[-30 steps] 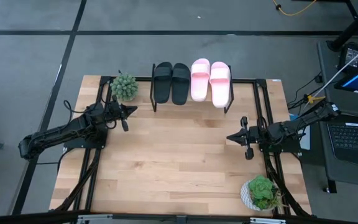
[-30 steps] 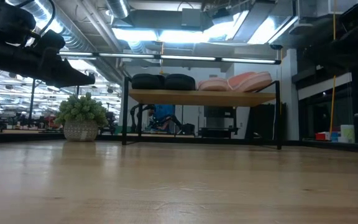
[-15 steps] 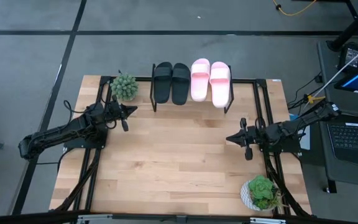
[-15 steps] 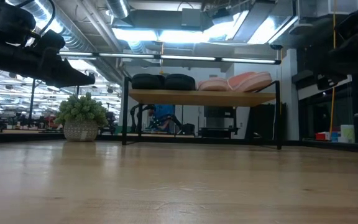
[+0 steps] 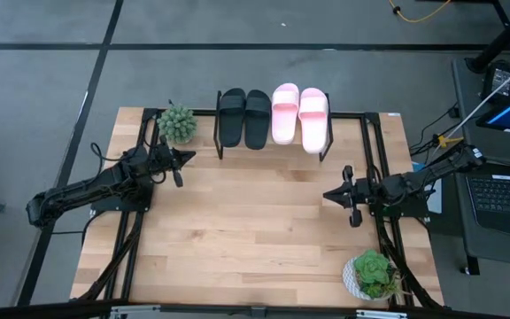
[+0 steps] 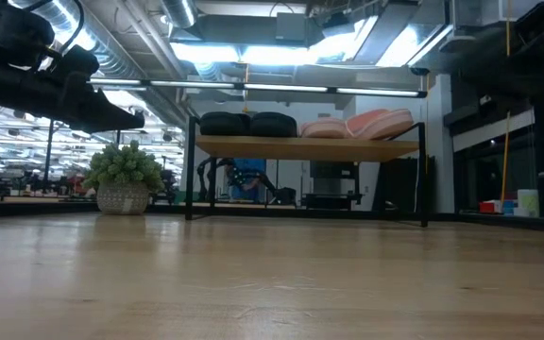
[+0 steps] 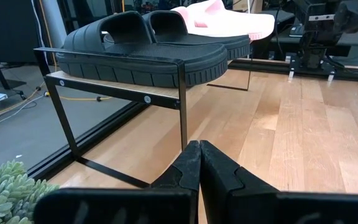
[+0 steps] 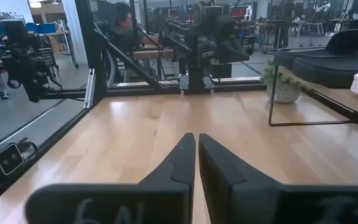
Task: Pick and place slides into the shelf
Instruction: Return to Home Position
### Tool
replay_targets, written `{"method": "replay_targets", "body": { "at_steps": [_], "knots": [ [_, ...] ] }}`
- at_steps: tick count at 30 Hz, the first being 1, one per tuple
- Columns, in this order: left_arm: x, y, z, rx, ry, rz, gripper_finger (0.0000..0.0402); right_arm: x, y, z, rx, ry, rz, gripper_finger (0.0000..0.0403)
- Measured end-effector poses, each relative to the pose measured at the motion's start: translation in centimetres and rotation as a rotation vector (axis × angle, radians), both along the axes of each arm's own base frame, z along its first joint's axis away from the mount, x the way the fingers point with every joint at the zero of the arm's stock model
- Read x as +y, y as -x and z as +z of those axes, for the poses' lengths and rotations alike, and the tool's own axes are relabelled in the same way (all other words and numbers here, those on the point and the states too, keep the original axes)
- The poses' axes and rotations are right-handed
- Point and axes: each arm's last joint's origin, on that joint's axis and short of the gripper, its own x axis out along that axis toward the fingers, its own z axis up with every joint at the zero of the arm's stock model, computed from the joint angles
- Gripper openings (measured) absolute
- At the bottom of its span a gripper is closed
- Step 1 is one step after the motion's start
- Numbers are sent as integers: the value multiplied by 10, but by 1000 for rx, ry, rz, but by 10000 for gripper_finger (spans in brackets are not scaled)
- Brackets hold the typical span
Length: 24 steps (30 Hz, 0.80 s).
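Pale wooden tabletop (image 5: 237, 230) fills the high view. At its far edge we see the shelf (image 5: 326, 149) carrying all four slides side by side, the black pair (image 5: 232, 117) on the left and the pink pair (image 5: 313, 117) on the right. With all four up there, we judge the placing done, with only the retreat to rest to complete. The left gripper (image 5: 189, 158) hovers just beside the shelf's near left corner, next to a small potted plant (image 5: 177, 123), its arm stretched low in from the table's left edge. The right gripper (image 5: 328, 196) points inward from the right edge, well apart from the shelf, its arm drawn close to its base. A second plant (image 5: 372, 273) sits near that base.

From the low view, the shelf stands at the back with the slides resting on its plank. The left arm (image 6: 55, 85) hangs as a dark bar above the table, clear of the wood.

Through the left wrist view we find its fingers (image 7: 229, 180) pressed together on nothing, aimed at the shelf's corner post. Through the right wrist view the fingers (image 8: 176, 163) are likewise clenched and empty, over bare wood.

To finish well, we would draw the left arm straight back first, away from post and plant. Then we would fold each arm slowly, pincers kept clenched.
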Motion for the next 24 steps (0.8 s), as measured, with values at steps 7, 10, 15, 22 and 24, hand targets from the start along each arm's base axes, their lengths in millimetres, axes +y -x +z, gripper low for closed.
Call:
{"method": "replay_targets", "body": {
  "at_steps": [7, 10, 15, 22, 24],
  "knots": [
    [0, 0, 0, 0, 0, 0, 0, -6, 2, 3, -27, 101, -47, 22],
    [0, 0, 0, 0, 0, 0, 0, -14, 4, 3, -35, 97, -102, 22],
    [0, 0, 0, 0, 0, 1, 0, -21, 10, 1, -28, 151, -55, 22],
    [0, 0, 0, 0, 0, 1, 0, -19, 14, 1, -55, 152, 145, 22],
    [0, 0, 0, 1, 0, 2, 0, -18, 14, 1, -54, 139, 173, 22]
  ]
}}
